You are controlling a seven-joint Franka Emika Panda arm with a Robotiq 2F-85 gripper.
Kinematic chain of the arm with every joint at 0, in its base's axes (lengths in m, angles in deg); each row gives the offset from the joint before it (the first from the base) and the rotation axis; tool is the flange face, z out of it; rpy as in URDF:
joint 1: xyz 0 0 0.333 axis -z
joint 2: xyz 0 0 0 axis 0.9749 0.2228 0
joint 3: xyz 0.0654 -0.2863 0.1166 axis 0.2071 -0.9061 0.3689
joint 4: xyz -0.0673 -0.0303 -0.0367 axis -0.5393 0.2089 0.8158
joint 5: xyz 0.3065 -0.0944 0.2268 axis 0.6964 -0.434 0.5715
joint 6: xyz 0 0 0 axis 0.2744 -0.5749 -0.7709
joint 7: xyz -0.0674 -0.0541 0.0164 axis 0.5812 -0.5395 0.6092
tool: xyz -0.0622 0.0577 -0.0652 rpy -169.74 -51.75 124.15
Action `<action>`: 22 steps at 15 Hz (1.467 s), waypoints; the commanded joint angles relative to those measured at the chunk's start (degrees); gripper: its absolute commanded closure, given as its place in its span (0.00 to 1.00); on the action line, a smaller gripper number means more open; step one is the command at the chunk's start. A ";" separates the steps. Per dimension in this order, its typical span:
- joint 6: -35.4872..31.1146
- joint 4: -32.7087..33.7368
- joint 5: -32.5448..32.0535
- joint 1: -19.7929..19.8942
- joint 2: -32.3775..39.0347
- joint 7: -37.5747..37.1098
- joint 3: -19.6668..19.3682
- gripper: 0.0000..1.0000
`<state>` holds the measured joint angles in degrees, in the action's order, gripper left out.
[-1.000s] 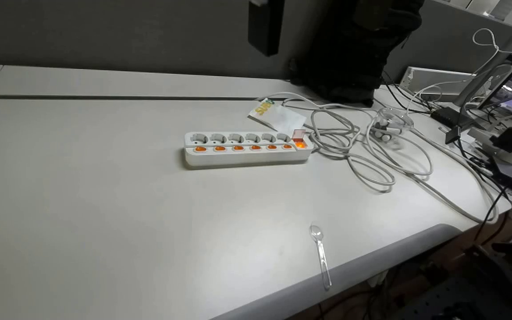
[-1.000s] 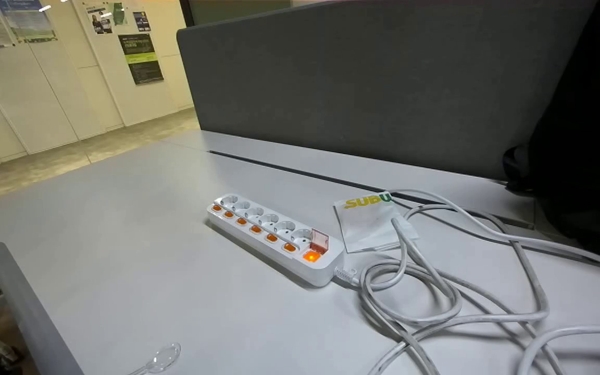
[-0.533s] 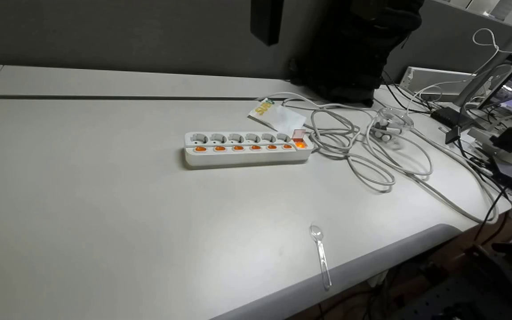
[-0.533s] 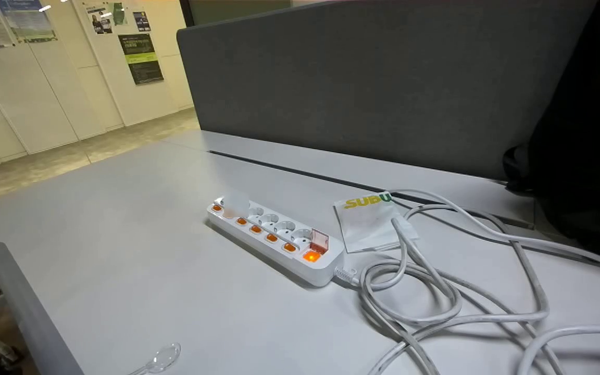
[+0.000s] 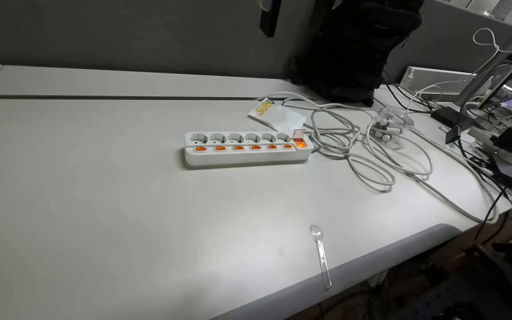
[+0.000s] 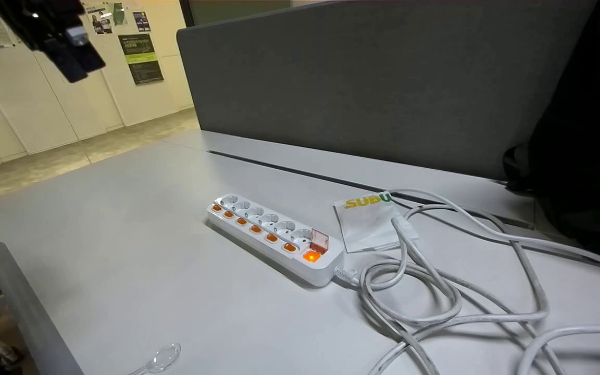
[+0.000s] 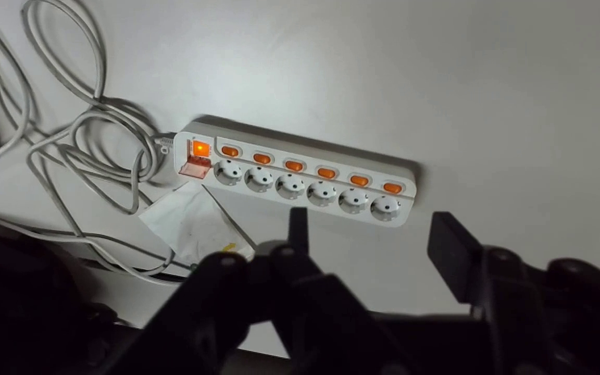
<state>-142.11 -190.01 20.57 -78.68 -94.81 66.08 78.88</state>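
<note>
Hanging above the worktop, tool has jaws well apart, holds nothing; white power strip lies apart from it, between ten and eleven o'clock in the wrist view, lit orange at its nine o'clock end. Grey cable coils beyond that end, printed paper sits at strip's eight o'clock. Transparent spoon lies at strip's five o'clock in an exterior view

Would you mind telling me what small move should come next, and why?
I would probably lower the tool a little toward the strip: in the wrist view its jaws stand apart with nothing between them, and the strip lies in front of them, untouched. In both exterior views the tool hangs up high, clear of the strip.
</note>
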 commanded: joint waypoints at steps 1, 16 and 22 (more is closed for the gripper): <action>-6.70 1.97 -0.92 2.64 6.78 -5.33 -2.28 0.67; -13.48 4.76 0.13 3.39 20.12 -4.05 -9.50 1.00; -12.50 9.25 7.45 2.94 29.54 2.14 -13.59 1.00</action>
<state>-155.56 -184.75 25.91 -75.23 -70.65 66.32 67.74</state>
